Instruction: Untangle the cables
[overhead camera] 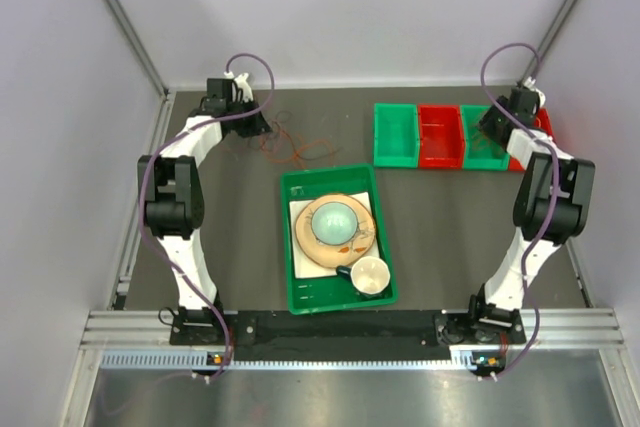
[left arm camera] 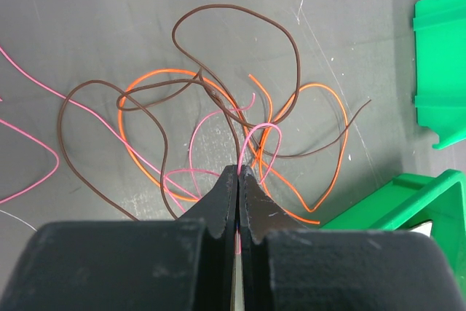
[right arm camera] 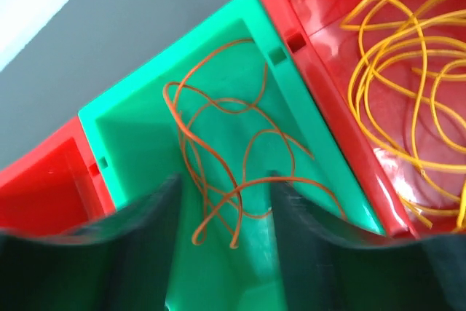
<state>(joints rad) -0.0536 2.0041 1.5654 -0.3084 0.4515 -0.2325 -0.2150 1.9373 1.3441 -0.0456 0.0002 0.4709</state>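
On the dark table (left arm camera: 109, 5), near the far left side, the cables (left arm camera: 218, 121) lie in one loose knot. They are very thin and bendy, like long noodles: a brown cable (left arm camera: 240, 9) makes big loops, an orange cable (left arm camera: 167, 72) curls under it, and a pink cable (left arm camera: 263, 127) weaves through both. They look light and soft, so a pull on one would likely drag the others along, and a hard tug could make the knot tighter. A good place to take hold is a loop or a free end that sticks out from the pile. The left gripper (left arm camera: 239, 172) is clamped tight on a loop of the pink cable, right at its tips. Far to the right, the right gripper (right arm camera: 226, 183) hangs over a green bin (right arm camera: 124, 136) with its fingers apart and nothing between them. A loose orange-red cable (right arm camera: 189, 147) lies curled in that bin, and yellow cables (right arm camera: 393, 34) fill the red bin (right arm camera: 313, 71) beside it.
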